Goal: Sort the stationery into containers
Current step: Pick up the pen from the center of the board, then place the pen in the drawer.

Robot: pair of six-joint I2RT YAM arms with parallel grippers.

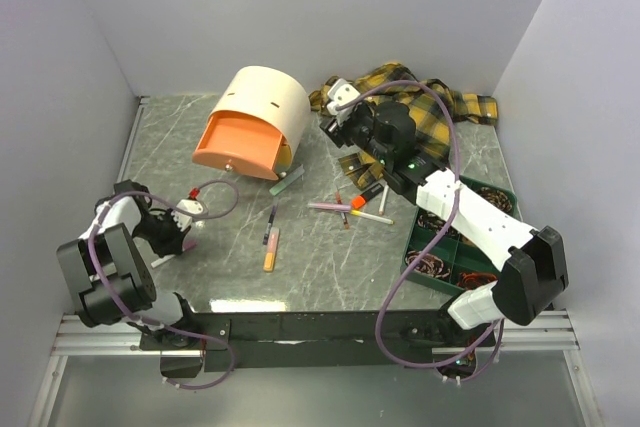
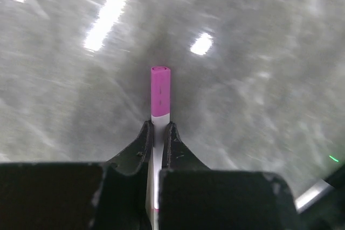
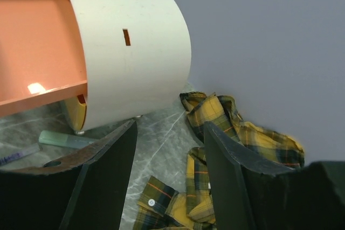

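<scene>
The left gripper (image 2: 157,131) is clamped shut on a white marker with a pink cap (image 2: 160,87), holding it low over bare table (image 1: 330,272) in the near-left corner, with nothing but marbled surface in front of it and the left wall close by. The right gripper (image 3: 170,127) has its jaws partly open and nothing between them. It hangs up by the back wall, just right of the cream drawer box (image 1: 262,107), which lies on its side with the orange drawer (image 1: 238,145) pulled out. The plaid shirt (image 1: 455,105) is bunched beside and under that claw. The rest of the stationery is scattered mid-table: an orange marker (image 1: 270,253), a black pen (image 1: 270,225), a pale green piece (image 1: 287,181) right by the box, and a small pile of pens (image 1: 355,209). The dark green tray (image 1: 412,247) sits at the right edge, partly under the right arm, with rubber bands (image 1: 432,265) coiled in it.
</scene>
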